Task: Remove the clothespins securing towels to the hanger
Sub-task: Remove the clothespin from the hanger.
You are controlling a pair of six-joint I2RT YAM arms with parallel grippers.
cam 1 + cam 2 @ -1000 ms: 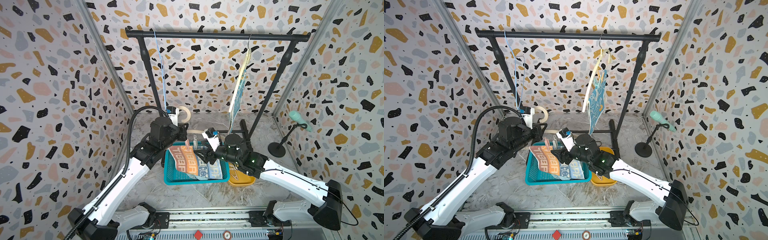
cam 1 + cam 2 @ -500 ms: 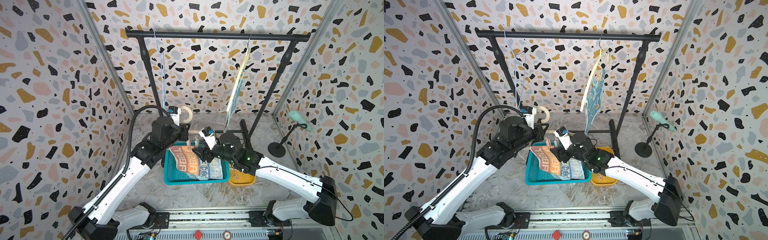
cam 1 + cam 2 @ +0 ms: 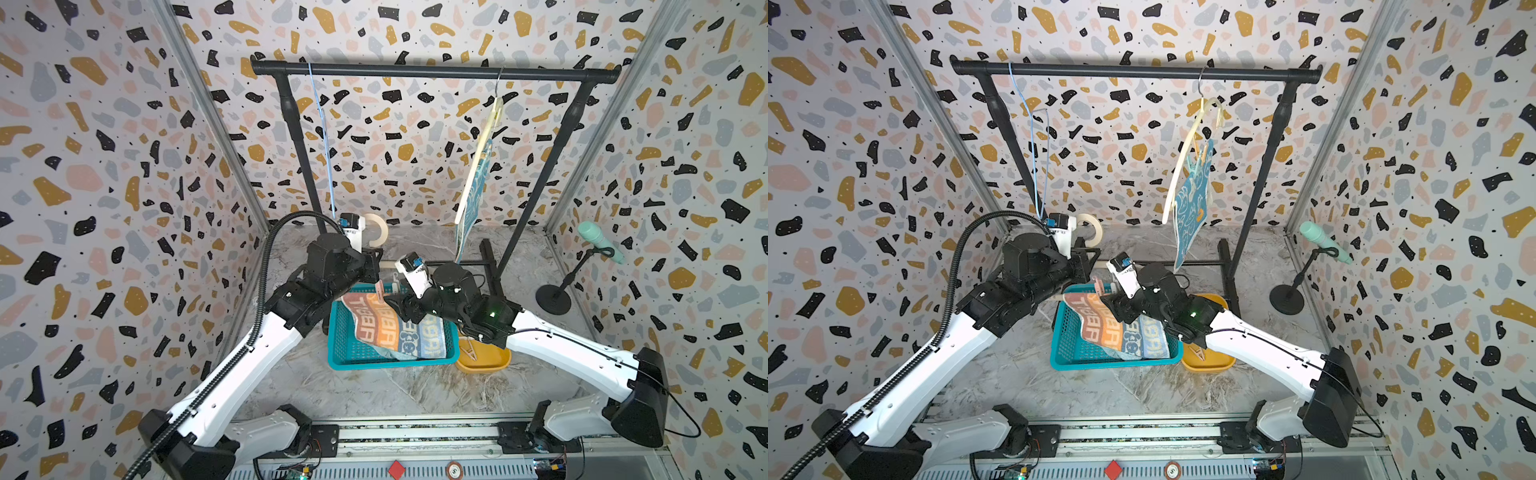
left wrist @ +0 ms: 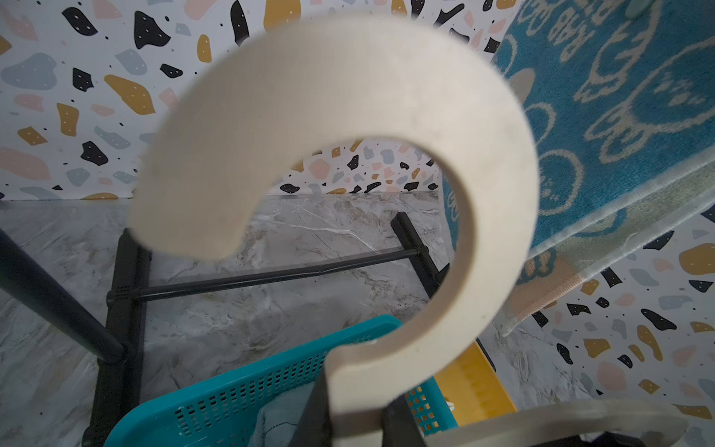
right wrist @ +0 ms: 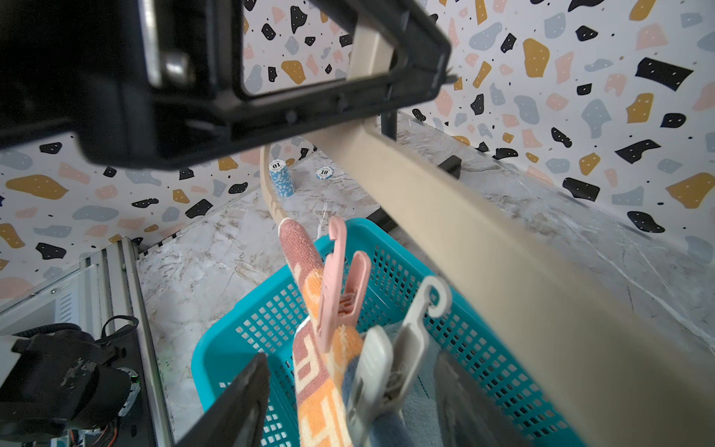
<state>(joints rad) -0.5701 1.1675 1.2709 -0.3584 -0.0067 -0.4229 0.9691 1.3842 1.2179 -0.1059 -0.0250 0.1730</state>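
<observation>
Left claw [image 3: 373, 260] clamps hanger [image 5: 464, 240]. Right claw [image 5: 350, 363] apart, seemingly straddling white peg [image 5: 394, 360] on towel [image 5: 309, 348]. Next: pinch tails, pull it off.

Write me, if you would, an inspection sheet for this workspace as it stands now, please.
Surface: marble-look tabletop; nothing spilled seen.
Job's things: striped towel draped into the teal basket, fastened to the cream hanger by a pink clothespin and a white clothespin; teal towel hangs from a second hanger on the black rack; one peg in the yellow bowl.
Clutter: poker chips, microphone on a stand, empty blue wire hanger.
Grippers: left gripper shut on the cream hanger; right gripper open, jaws either side of the white clothespin.
Cables: black conduit along the left arm; thin black cable along the right arm.
Surroundings: terrazzo-pattern walls.
</observation>
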